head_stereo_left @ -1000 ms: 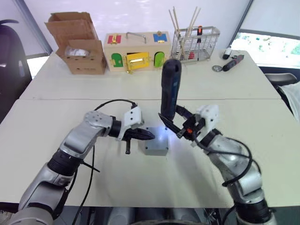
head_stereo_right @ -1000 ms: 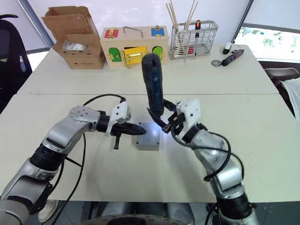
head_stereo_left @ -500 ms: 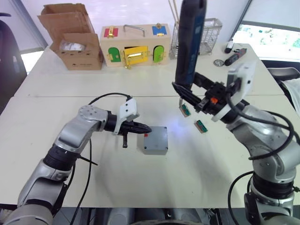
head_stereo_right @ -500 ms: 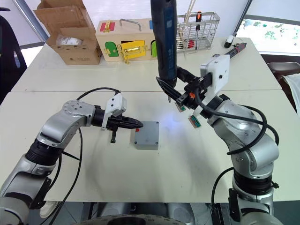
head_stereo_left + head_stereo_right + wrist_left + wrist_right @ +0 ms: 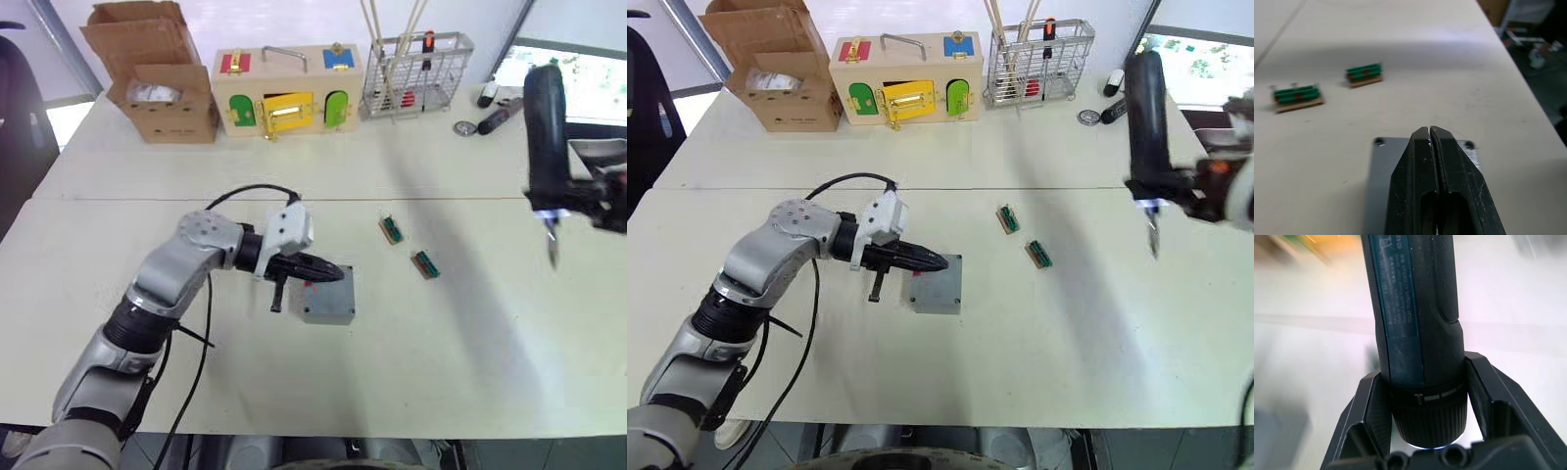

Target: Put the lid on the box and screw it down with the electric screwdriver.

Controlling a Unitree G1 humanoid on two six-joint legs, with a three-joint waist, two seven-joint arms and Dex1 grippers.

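The grey box (image 5: 328,302) sits mid-table with the grey lid (image 5: 1378,166) lying on top, corner screw holes showing, and a small red mark on its near-left side. My left gripper (image 5: 338,271) is shut with nothing in it, its joined fingertips (image 5: 1420,147) lying over the lid's top. The dark electric screwdriver (image 5: 544,127) hangs upright in the air at the far right, well away from the box, bit down and a white light at the tip. My right gripper (image 5: 1425,379) is shut on its lower barrel.
Two small green terminal blocks (image 5: 392,230) (image 5: 425,263) lie right of the box. Along the far edge stand a cardboard box (image 5: 162,83), a wooden box with coloured doors (image 5: 287,93), a wire basket (image 5: 416,78) and a black-and-red tool (image 5: 500,116).
My right arm has lifted the screwdriver off the box and swung it far to the right. The left gripper has risen a little over the lid. The camera view has shifted.
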